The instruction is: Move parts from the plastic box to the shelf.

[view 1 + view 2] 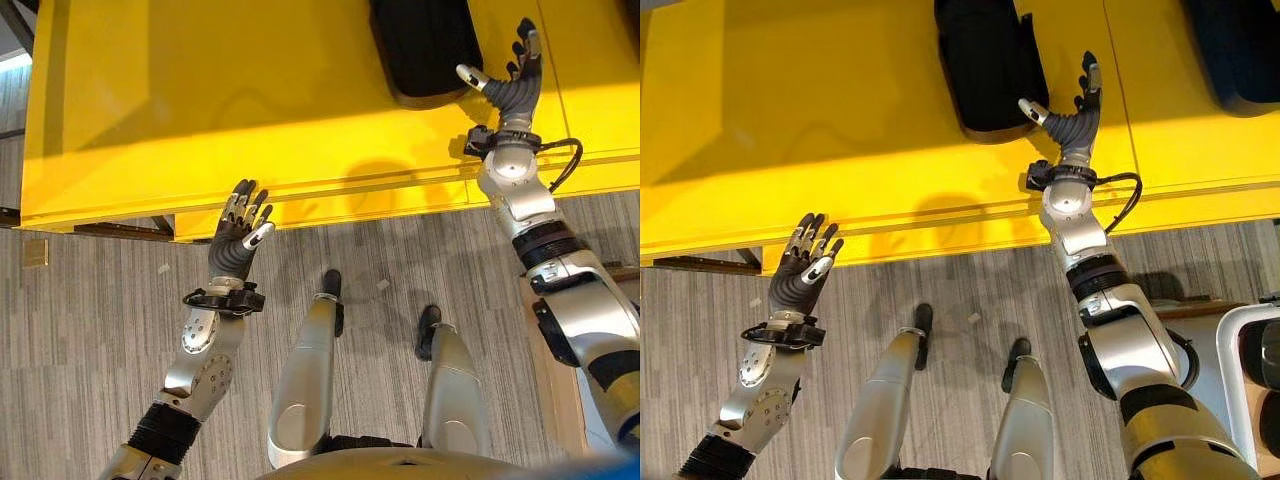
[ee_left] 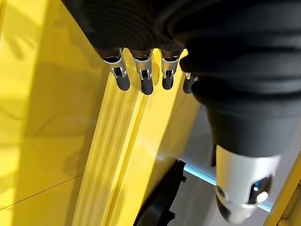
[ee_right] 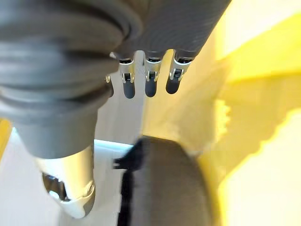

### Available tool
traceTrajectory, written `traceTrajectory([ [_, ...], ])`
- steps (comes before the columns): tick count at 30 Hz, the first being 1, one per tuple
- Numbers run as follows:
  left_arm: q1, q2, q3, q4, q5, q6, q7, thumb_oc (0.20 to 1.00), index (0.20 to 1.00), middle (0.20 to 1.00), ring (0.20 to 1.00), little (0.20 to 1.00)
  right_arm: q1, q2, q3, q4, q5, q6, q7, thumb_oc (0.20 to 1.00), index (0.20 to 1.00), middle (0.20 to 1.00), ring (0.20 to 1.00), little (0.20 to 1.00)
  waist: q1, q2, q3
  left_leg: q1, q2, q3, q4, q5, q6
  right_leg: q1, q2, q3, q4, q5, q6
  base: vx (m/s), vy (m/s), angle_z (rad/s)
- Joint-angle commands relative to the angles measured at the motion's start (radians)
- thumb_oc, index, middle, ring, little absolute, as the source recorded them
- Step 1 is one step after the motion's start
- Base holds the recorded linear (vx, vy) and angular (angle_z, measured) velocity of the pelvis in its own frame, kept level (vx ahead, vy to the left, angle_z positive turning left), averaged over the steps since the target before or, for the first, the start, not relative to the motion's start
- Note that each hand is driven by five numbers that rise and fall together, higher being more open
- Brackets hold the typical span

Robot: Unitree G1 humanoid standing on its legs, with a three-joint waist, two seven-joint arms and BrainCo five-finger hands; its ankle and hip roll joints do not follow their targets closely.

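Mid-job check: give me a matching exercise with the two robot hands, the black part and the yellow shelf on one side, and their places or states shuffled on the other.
Things:
1. left robot hand
2. right robot hand
3. black rounded part
4. glossy yellow shelf surface

Places or states:
A. lies on the shelf, next to a raised hand
B. open and empty, held by the shelf's front edge
C. spans the far side of the scene, above the grey striped floor
D. open and empty, reached out over the shelf, beside the part

Pairs: 1-B, 2-D, 3-A, 4-C
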Motion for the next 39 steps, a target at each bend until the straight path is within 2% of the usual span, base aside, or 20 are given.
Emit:
traceTrajectory([
  [1, -0.009, 0.006, 0.008, -0.087, 0.018, -0.043, 0.003, 1.000, 1.000, 1.000, 1.000, 1.000, -0.107, -0.034, -0.009, -0.010, -0.062, -0.048, -0.010, 1.000, 1.000, 1.000, 1.000, 1.000, 0.029, 0.002, 0.013, -0.022, 0.027, -0.040, 0.028, 0.005, -0.018, 0.032, -0.006, 0.003, 0.045, 0.057, -0.025, -0.02, -0.009, 0.08],
  [6, 0.001, 0.002, 0.023, -0.089, 0.030, -0.043, 0.004, 1.000, 1.000, 1.000, 1.000, 1.000, -0.058, -0.047, -0.041, -0.079, -0.142, -0.039, -0.041, 1.000, 1.000, 1.000, 1.000, 1.000, 0.020, 0.001, 0.014, -0.028, 0.029, -0.041, 0.033, 0.003, -0.019, 0.026, -0.005, 0.005, 0.050, 0.056, -0.025, -0.01, -0.003, 0.03],
  [10, 0.001, 0.002, 0.019, -0.087, 0.032, -0.049, 0.004, 1.000, 1.000, 1.000, 1.000, 1.000, -0.053, -0.042, -0.050, -0.064, -0.142, -0.043, -0.047, 1.000, 1.000, 1.000, 1.000, 1.000, 0.020, -0.001, 0.015, -0.029, 0.030, -0.040, 0.035, 0.003, -0.019, 0.023, -0.003, 0.005, 0.054, 0.057, -0.026, 0.00, 0.000, 0.00],
  [21, 0.010, 0.016, 0.009, -0.096, 0.025, -0.052, 0.000, 1.000, 1.000, 1.000, 1.000, 1.000, -0.182, -0.014, -0.015, 0.122, -0.059, -0.052, -0.035, 1.000, 1.000, 1.000, 1.000, 1.000, 0.036, 0.002, 0.010, -0.036, 0.027, -0.042, 0.036, 0.004, -0.019, 0.015, -0.004, 0.002, 0.061, 0.055, -0.023, 0.00, 0.000, 0.00],
  [31, 0.013, 0.029, 0.001, -0.100, 0.022, -0.058, -0.004, 1.000, 1.000, 1.000, 1.000, 1.000, -0.234, -0.008, 0.021, 0.199, -0.026, -0.051, -0.019, 1.000, 1.000, 1.000, 1.000, 1.000, 0.049, 0.004, 0.015, -0.042, 0.022, -0.045, 0.042, 0.003, -0.016, 0.015, -0.008, -0.003, 0.067, 0.053, -0.022, 0.00, 0.000, 0.00],
  [39, 0.014, 0.025, 0.005, -0.094, 0.022, -0.058, 0.005, 1.000, 1.000, 1.000, 1.000, 1.000, -0.222, 0.023, 0.040, 0.183, -0.022, -0.054, -0.007, 1.000, 1.000, 1.000, 1.000, 1.000, 0.051, 0.001, 0.017, -0.046, 0.022, -0.046, 0.047, 0.004, -0.016, 0.012, -0.009, -0.006, 0.077, 0.050, -0.024, 0.00, 0.000, 0.00],
])
